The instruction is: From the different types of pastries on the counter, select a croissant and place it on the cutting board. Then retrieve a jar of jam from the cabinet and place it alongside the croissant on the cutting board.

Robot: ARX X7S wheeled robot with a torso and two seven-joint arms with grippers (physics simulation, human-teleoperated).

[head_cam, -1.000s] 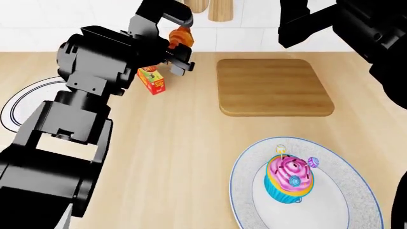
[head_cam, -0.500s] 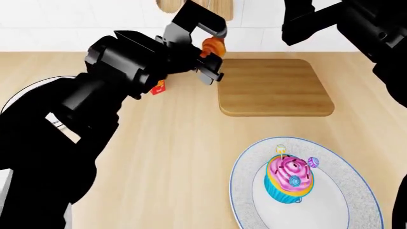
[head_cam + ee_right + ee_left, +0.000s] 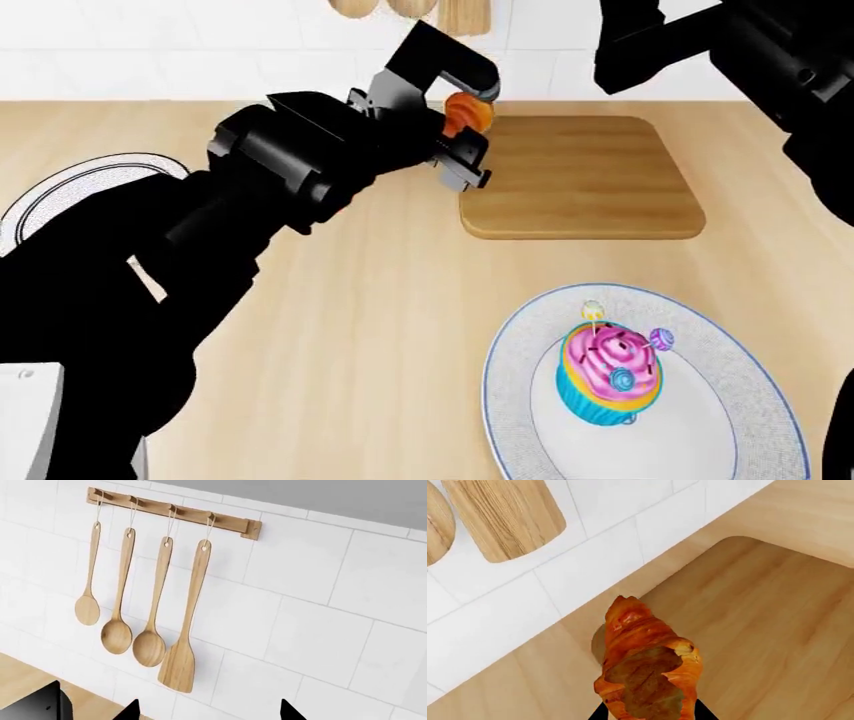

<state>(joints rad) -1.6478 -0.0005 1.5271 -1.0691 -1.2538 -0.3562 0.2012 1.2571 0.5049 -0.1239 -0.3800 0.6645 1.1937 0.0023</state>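
Observation:
My left gripper is shut on the golden-brown croissant, held in the air over the left rear corner of the brown cutting board. In the left wrist view the croissant fills the space between the jaws, with the board below it. The blue-cased cupcake with pink frosting stands on a white plate at the front right. My right gripper is raised at the upper right and stands open with nothing between its fingertips, facing the tiled wall. The jar of jam is out of view.
Another white black-rimmed plate lies at the left, partly behind my left arm. Several wooden spoons and a spatula hang from a rail on the white tiled wall behind the counter.
My left arm has carried the croissant rightward, from above the red and yellow box to over the board's left rear corner. The box is now hidden behind the arm.

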